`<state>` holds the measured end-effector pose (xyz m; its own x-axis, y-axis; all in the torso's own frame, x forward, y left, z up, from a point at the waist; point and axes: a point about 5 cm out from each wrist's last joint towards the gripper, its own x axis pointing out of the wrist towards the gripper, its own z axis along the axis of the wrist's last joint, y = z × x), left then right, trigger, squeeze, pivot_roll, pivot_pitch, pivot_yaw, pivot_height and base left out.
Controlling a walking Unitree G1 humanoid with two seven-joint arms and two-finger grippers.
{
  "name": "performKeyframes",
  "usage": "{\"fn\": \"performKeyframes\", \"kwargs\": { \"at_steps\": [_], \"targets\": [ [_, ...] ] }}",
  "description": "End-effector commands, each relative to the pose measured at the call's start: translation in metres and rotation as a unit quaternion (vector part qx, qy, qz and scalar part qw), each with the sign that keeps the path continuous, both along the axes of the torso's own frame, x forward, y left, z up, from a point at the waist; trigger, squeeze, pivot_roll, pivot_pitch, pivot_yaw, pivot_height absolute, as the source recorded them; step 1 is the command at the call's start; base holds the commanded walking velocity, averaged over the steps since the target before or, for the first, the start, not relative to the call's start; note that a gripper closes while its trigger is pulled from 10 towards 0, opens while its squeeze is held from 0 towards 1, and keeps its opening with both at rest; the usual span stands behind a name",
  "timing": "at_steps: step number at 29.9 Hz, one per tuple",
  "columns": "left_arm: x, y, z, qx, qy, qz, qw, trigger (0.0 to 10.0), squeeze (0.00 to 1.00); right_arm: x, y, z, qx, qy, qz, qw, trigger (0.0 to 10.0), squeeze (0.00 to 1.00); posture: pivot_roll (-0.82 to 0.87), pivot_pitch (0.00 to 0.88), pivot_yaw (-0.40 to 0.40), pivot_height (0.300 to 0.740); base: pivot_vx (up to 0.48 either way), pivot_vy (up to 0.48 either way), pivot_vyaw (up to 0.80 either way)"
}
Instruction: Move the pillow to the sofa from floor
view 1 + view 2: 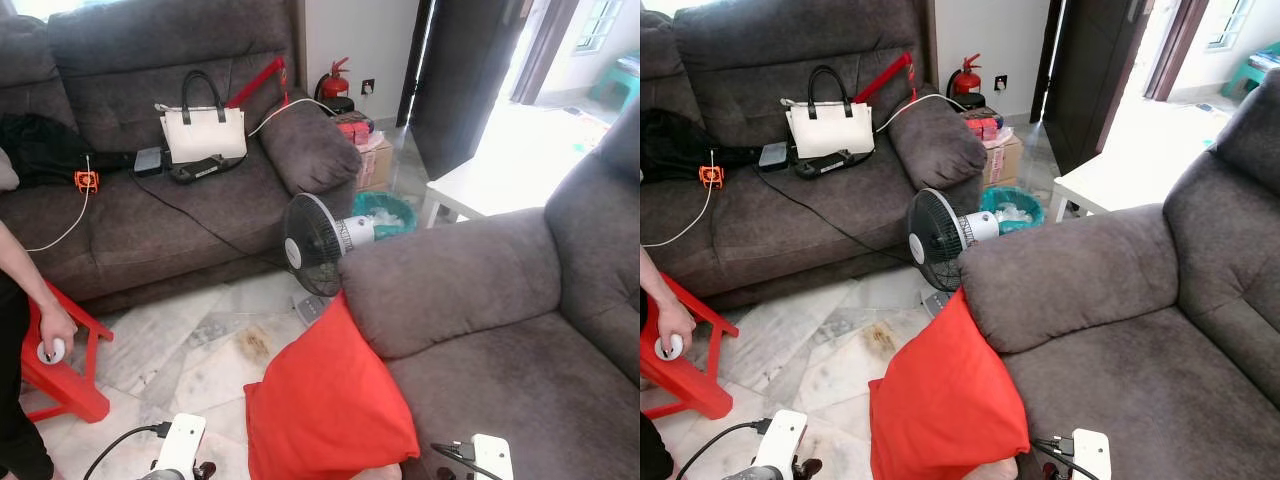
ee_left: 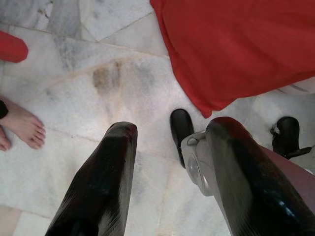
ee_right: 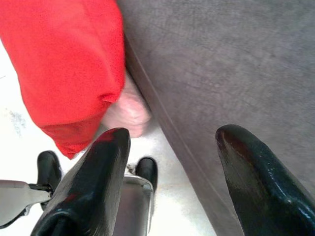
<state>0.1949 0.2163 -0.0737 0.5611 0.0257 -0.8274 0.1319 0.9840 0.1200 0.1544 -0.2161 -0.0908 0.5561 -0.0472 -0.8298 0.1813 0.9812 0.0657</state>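
A red pillow (image 1: 325,400) stands on the marble floor (image 1: 190,350), leaning against the front of the grey sofa (image 1: 500,330) on my right. My left gripper (image 2: 170,147) hangs open above the floor, a little short of the pillow's (image 2: 236,49) lower corner. My right gripper (image 3: 172,142) is open too, pointing down at the gap between the pillow (image 3: 69,64) and the sofa's front (image 3: 221,73). A pale pink thing (image 3: 125,110) sticks out from under the pillow's edge. Both wrists show at the bottom of the left eye view.
A black fan (image 1: 315,243) stands on the floor just beyond the pillow. A second grey sofa (image 1: 150,200) at the back left holds a white handbag (image 1: 203,130) and cables. A person (image 1: 30,300) sits on a red stool (image 1: 65,360) at left, bare foot (image 2: 19,125) near my left gripper.
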Motion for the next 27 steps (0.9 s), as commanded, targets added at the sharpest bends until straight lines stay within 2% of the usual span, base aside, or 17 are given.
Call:
{"fn": "performKeyframes", "kwargs": {
  "at_steps": [1, 12, 23, 27],
  "targets": [
    [-0.0019, 0.0019, -0.0006, 0.0, 0.002, 0.005, 1.0, 10.0, 0.0, -0.0014, -0.0009, -0.0004, 0.001, 0.002, -0.005, 1.0, 10.0, 0.0, 0.04, 0.0, -0.024, 0.74, 0.0, 0.0, 0.0],
    [-0.0022, 0.0021, -0.0007, -0.005, -0.001, 0.016, 1.0, 10.0, 0.0, -0.0004, -0.0014, 0.0002, -0.007, -0.001, 0.005, 1.0, 10.0, 0.0, 0.04, 0.0, -0.025, 0.74, 0.0, 0.0, 0.0],
    [-0.0019, 0.0024, -0.0005, -0.004, -0.001, 0.014, 1.0, 10.0, 0.0, 0.0003, -0.0008, 0.0005, -0.006, -0.003, 0.004, 1.0, 10.0, 0.0, 0.04, 0.0, -0.021, 0.74, 0.0, 0.0, 0.8],
    [-0.0019, 0.0026, -0.0004, -0.003, 0.0, 0.013, 1.0, 10.0, 0.0, -0.0008, -0.0004, -0.0002, 0.0, -0.001, -0.007, 1.0, 10.0, 0.0, 0.04, 0.0, -0.022, 0.74, 0.0, 0.0, 0.0]
  ]
}}
